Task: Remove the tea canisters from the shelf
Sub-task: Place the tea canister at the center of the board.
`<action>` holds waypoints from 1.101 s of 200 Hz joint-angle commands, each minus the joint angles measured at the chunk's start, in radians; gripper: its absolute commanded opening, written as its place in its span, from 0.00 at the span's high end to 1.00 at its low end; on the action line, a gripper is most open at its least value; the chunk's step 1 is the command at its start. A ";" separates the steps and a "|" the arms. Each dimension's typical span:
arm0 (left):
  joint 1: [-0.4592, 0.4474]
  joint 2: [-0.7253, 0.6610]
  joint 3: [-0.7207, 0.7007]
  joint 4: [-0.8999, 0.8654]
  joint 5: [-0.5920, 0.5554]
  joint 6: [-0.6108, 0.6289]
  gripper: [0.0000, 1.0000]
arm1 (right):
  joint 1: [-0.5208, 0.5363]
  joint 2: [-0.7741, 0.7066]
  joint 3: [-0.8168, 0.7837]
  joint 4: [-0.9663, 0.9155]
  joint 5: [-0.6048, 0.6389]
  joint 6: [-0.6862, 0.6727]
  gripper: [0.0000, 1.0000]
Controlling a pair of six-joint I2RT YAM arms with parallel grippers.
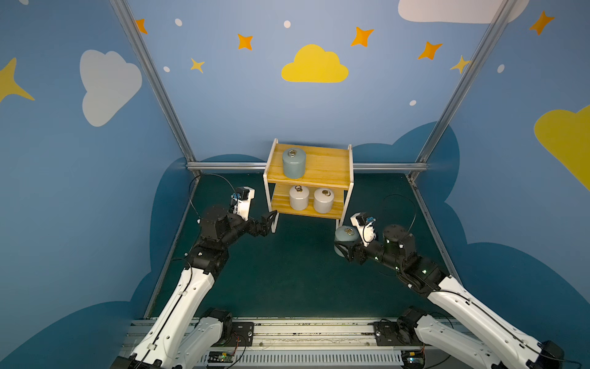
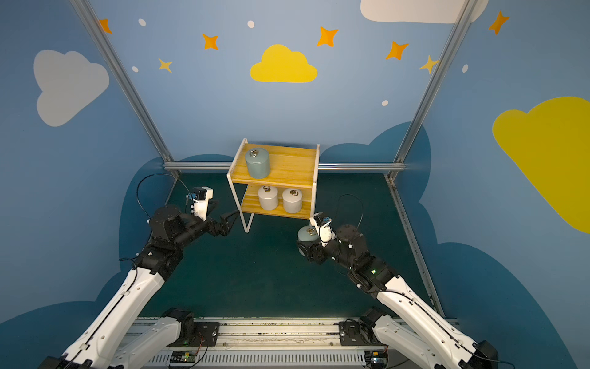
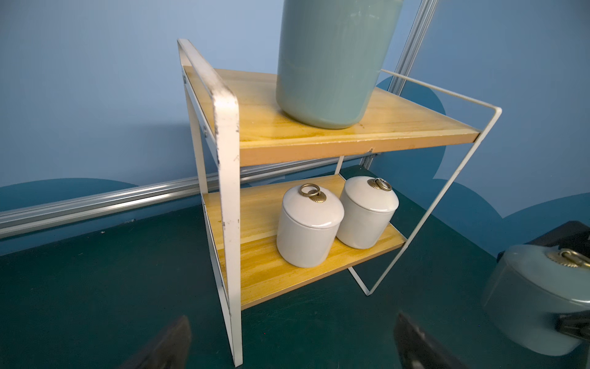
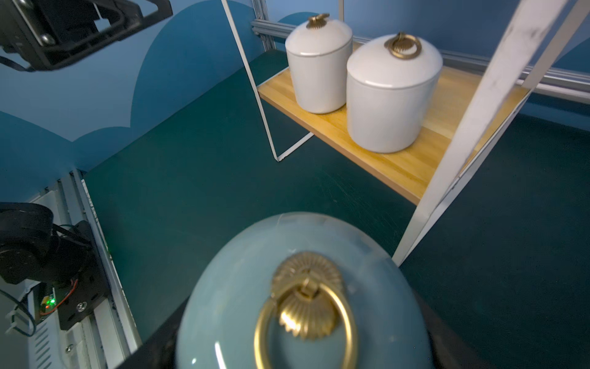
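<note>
Just off the shelf's [image 1: 329, 167] right front leg, low over the table [image 1: 287, 274], my right jaws are clenched on one grey-blue canister [image 1: 344, 234]. I grip its body from the side, so the lid and brass ring sit free above. I cannot tell whether its base touches the table.

It is clear of the shelf, so I judge this one as good as removed. Three others stand on the shelf: the second grey-blue canister [image 1: 293, 163] towards the left of the top board, and the two off-white canisters [image 1: 299, 198] side by side on the lower board.

My left jaws are spread wide and empty beside the left front leg, level with the lower board. That suits a reach for the nearer off-white one.
</note>
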 commanded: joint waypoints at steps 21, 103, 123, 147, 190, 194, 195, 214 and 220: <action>-0.011 -0.002 -0.008 0.031 0.018 0.001 0.00 | 0.084 -0.052 -0.116 0.176 0.124 0.029 0.43; -0.022 -0.023 -0.025 0.029 0.015 -0.004 0.00 | 0.191 -0.120 -0.365 0.315 0.335 0.083 0.46; -0.025 -0.031 -0.032 0.030 0.007 -0.003 0.00 | 0.212 -0.122 -0.426 0.361 0.379 0.111 0.46; -0.027 -0.039 -0.041 0.031 0.000 -0.010 0.00 | 0.233 -0.126 -0.486 0.405 0.420 0.141 0.47; -0.033 -0.040 -0.046 0.029 -0.010 -0.013 0.00 | 0.275 -0.119 -0.512 0.390 0.470 0.151 0.47; -0.036 -0.040 -0.047 0.030 -0.010 -0.013 0.00 | 0.276 -0.119 -0.513 0.390 0.472 0.155 0.47; -0.035 -0.040 -0.047 0.030 -0.010 -0.014 0.00 | 0.277 -0.119 -0.514 0.390 0.473 0.156 0.47; -0.039 -0.036 -0.046 0.030 -0.010 -0.017 0.00 | 0.281 -0.113 -0.522 0.401 0.475 0.157 0.47; -0.040 -0.035 -0.046 0.030 -0.010 -0.016 0.00 | 0.283 -0.110 -0.525 0.404 0.476 0.159 0.47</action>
